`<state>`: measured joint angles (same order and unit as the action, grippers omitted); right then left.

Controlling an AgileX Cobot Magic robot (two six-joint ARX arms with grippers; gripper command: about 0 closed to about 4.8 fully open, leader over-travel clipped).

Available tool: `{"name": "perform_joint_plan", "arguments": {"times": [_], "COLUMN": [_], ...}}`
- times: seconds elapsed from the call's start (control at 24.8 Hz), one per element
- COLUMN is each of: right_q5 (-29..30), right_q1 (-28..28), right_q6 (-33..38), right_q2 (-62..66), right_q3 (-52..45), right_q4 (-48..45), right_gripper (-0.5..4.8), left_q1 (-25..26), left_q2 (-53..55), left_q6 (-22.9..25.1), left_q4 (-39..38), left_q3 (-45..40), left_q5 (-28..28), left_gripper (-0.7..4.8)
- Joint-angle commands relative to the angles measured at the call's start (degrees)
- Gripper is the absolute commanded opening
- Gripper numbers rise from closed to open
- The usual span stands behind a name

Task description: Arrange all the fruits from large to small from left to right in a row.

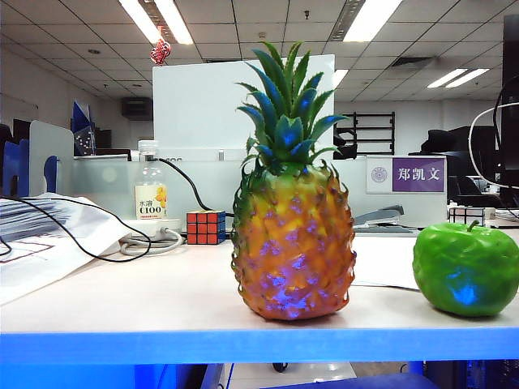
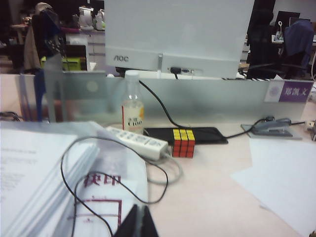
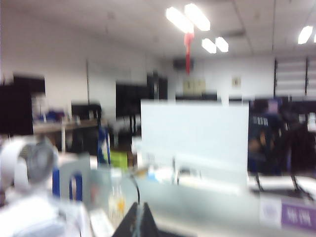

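Green apple [image 1: 465,269] sits right of pineapple [image 1: 293,243]; kiwi unseen. My left fingers [image 2: 138,223] and right fingers [image 3: 138,221] are pressed together, empty. Locate kiwi first, then open wide.

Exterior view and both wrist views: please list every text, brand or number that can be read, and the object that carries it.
"郑凯文": purple name sign on the desk partition.
"C100", under "水溶": yellow label of the clear bottle.
"AOC": back of the white monitor, left wrist view.
Red characters on the plastic-covered papers: "快印".
Right wrist view: everything too blurred.
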<state>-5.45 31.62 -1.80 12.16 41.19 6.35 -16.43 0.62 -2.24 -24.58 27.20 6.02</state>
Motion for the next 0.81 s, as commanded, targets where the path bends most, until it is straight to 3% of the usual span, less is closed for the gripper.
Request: {"name": "perform_joint_plan", "arguments": {"times": [0.04,0.16,0.36,0.52,0.64,0.81], "right_q5": [-4.8,-7.0,-8.2,-8.1,-8.2,-8.2], "right_q1": [-0.1,-0.1,0.0,0.0,0.0,-0.1], "right_q6": [-0.2,-0.2,-0.1,-0.1,-0.2,-0.2], "right_q2": [0.4,0.4,0.4,0.4,0.4,0.5], "right_q3": [0.0,-3.9,-12.3,-18.1,-21.5,-24.7], "right_q4": [6.0,4.7,-2.7,-11.4,-17.4,-20.5], "right_gripper": [-0.01,0.0,0.0,-0.01,0.0,0.0], "left_q1": [0.1,0.1,0.1,0.1,0.1,0.1], "left_q2": [0.1,0.1,0.1,0.1,0.1,0.1], "left_q6": [-6.6,-9.6,-9.8,-6.1,-5.9,-3.4], "left_q4": [3.3,10.5,22.5,23.4,23.4,24.0], "left_q3": [-3.5,-10.4,-19.3,-23.9,-25.5,-26.2], "left_q5": [-1.3,-1.3,-1.0,-1.0,-3.1,-4.8], "left_gripper": [-0.06,-0.06,-0.06,-0.06,-0.06,-0.06]}}
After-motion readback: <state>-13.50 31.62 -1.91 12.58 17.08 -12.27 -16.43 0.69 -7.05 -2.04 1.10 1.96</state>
